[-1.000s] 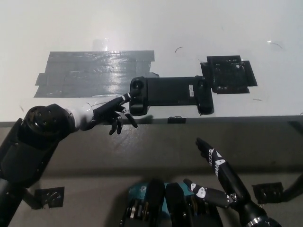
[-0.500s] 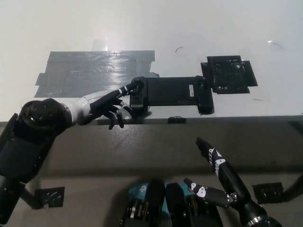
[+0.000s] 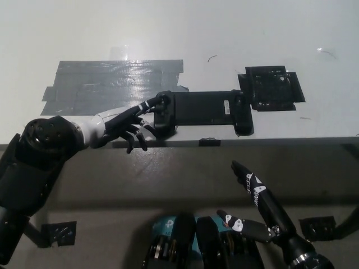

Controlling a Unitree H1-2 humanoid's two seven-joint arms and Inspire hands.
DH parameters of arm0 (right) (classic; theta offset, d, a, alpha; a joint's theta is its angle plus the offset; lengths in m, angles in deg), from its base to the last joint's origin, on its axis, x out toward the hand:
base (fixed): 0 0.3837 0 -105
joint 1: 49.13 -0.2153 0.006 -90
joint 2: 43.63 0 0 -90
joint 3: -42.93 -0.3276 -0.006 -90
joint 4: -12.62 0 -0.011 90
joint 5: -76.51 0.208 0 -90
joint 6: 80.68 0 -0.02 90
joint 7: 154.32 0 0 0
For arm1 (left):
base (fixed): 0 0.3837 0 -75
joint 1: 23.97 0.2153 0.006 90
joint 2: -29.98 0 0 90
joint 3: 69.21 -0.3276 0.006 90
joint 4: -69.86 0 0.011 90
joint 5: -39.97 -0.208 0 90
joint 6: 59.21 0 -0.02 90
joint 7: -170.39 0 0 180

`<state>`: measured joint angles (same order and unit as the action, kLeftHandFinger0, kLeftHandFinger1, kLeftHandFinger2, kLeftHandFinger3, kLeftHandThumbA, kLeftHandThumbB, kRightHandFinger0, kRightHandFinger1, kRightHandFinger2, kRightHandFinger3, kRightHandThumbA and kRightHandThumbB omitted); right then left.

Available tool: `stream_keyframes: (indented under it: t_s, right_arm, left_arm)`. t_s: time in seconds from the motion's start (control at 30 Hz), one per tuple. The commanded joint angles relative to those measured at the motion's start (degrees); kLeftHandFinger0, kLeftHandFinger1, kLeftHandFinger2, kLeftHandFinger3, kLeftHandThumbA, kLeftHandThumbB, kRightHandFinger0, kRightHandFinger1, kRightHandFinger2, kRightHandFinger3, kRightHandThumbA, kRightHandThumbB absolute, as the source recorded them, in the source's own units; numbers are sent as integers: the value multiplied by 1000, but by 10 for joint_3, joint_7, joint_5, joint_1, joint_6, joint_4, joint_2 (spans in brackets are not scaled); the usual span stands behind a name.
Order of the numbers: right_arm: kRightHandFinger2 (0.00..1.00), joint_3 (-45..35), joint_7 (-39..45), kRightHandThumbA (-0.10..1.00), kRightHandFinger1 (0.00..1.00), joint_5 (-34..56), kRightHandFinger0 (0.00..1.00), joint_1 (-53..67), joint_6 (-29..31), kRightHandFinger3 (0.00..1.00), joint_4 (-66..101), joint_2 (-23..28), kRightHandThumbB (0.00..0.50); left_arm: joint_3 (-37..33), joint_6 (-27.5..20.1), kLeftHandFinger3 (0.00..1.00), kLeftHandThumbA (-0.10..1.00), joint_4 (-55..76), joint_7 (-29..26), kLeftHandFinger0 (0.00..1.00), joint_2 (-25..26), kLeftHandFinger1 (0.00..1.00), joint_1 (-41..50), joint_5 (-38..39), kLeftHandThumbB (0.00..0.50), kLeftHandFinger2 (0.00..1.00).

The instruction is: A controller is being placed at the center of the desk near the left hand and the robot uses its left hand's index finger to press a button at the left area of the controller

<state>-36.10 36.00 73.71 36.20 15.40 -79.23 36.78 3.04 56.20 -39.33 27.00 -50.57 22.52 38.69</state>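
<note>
Long black rectangular controller laid flat along the white desk's near edge, centre | its left end touched by black left hand, forefinger extended, nothing grasped | black right hand held below the desk edge, fingers spread, empty

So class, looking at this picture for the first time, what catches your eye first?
The black left hand reaching across the desk edge, one finger stretched onto the left end of the black controller. Behind it lies a wide patch of grey tape, and the black right hand rests low, off the desk.
</note>
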Motion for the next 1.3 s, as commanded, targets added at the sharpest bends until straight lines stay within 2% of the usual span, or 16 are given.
stream_keyframes:
  t_s: [0.0,0.1,0.23,0.3,0.33,0.37,0.47,0.5,0.53,0.6,0.63,0.67,1.0,1.27]
  right_arm:
    - [1000,-1,6,736,1000,3,1000,-12,27,1000,7,0,264]
    - [1000,-1,7,736,1000,4,1000,-12,25,1000,10,1,264]
    - [1000,-2,7,727,1000,7,1000,-12,25,1000,9,-1,260]
    - [1000,-2,7,723,1000,7,1000,-12,23,1000,11,-1,263]
    - [1000,-2,7,724,1000,8,1000,-12,23,1000,11,-1,264]
    - [1000,-2,7,726,1000,7,1000,-13,24,1000,11,-1,264]
    - [1000,-1,5,731,1000,4,1000,-13,28,1000,9,-1,263]
    - [1000,-2,6,730,1000,5,1000,-13,28,1000,9,-1,263]
    - [1000,-2,5,730,1000,5,1000,-13,26,1000,11,-2,263]
    - [1000,-2,5,729,1000,5,1000,-15,26,1000,9,-3,265]
    - [1000,-2,6,727,1000,6,1000,-16,25,1000,10,-3,266]
    - [1000,-2,6,726,1000,6,1000,-16,24,1000,10,-2,264]
    - [1000,-2,6,738,1000,2,1000,-22,24,1000,11,0,261]
    - [1000,-2,7,737,1000,4,1000,-25,22,1000,12,0,259]
  left_arm:
    - [10,-3,1000,1000,-9,1,205,12,393,-35,-8,365,661]
    - [9,-9,1000,1000,-15,1,230,12,396,-36,-11,355,677]
    - [9,-10,1000,1000,-24,2,261,11,409,-36,-13,366,680]
    - [5,-8,1000,1000,-34,10,238,10,392,-42,-12,382,656]
    - [1,4,1000,1000,-41,20,178,9,374,-48,-9,397,637]
    - [0,9,1000,1000,-45,24,159,8,373,-52,-7,403,642]
    - [4,15,1000,1000,-87,61,58,3,294,-73,20,418,603]
    - [6,15,1000,1000,-100,70,52,2,288,-79,30,418,601]
    - [6,15,1000,1000,-111,80,6,1,233,-85,36,419,570]
    - [8,15,1000,1000,-130,97,0,1,92,-97,49,405,446]
    - [12,15,1000,1000,-140,106,0,0,15,-103,58,416,383]
    - [14,15,1000,1000,-154,112,0,-1,0,-109,70,432,342]
    - [7,15,1000,1000,-175,130,0,0,0,-131,83,442,317]
    - [5,15,1000,1000,-178,139,0,-2,0,-140,106,444,353]
